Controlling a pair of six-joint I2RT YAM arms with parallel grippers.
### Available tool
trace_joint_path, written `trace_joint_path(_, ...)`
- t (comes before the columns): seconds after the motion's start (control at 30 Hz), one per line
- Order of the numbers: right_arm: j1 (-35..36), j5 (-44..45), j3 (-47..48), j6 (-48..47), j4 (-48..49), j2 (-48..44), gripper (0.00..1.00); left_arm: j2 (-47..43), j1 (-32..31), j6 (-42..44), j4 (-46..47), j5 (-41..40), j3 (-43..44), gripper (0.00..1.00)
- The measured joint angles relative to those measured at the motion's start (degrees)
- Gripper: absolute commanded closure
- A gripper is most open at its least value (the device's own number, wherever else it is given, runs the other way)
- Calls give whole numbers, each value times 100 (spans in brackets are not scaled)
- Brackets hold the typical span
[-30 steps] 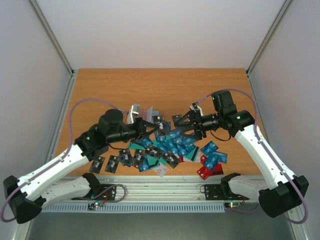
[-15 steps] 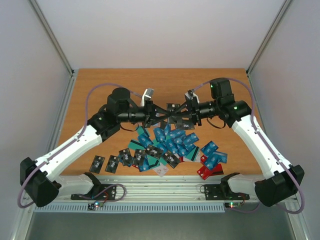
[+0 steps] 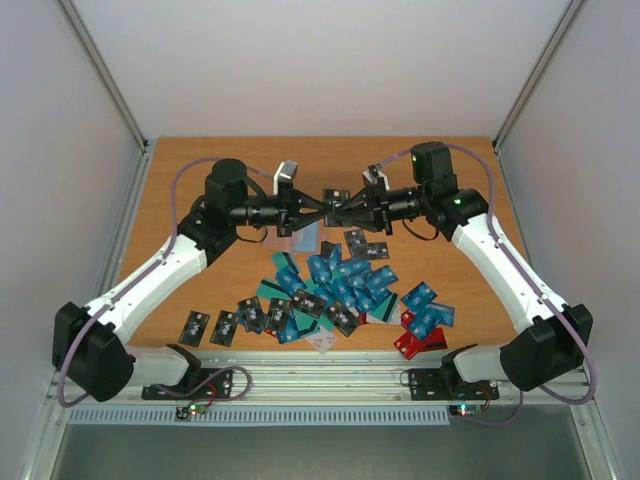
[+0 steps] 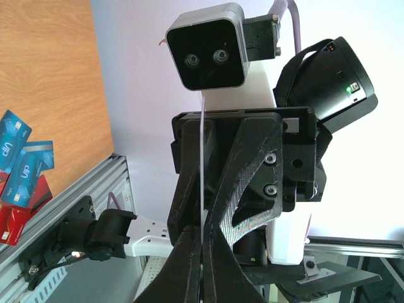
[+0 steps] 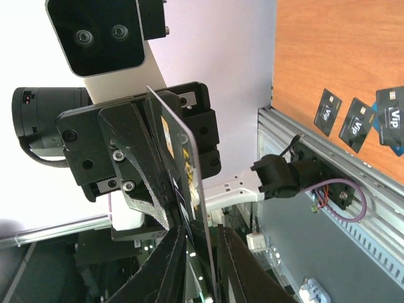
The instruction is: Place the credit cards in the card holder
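Both arms are raised over the pile, tip to tip. My left gripper [image 3: 318, 207] [image 4: 202, 237] is shut on a black credit card [image 3: 330, 205] with gold marks [image 5: 180, 158], seen edge-on as a thin pale line [image 4: 202, 158] in the left wrist view. My right gripper [image 3: 342, 207] [image 5: 201, 230] is still partly open round the same card's other end, which sits slanted between its fingers. Several blue, teal and black credit cards [image 3: 340, 285] lie scattered below. A flat pinkish-brown piece, apparently the card holder [image 3: 284, 241], lies on the table under the left gripper.
A row of black cards [image 3: 215, 325] lies at the front left and red cards [image 3: 410, 342] at the front right. A metal rail [image 3: 320, 378] runs along the near edge. Grey walls enclose the wooden table [image 3: 200, 170] on three sides.
Both arms lifted from the pile and swung towards the back until the grippers met. The right jaws narrowed from wide open around the card. The left jaws stayed shut.
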Motion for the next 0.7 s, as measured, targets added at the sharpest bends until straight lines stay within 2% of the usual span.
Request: trace_joint_path(0.7,-168,175,127,527,984,326,82,660,498,-1213,1722,1012,-22,100)
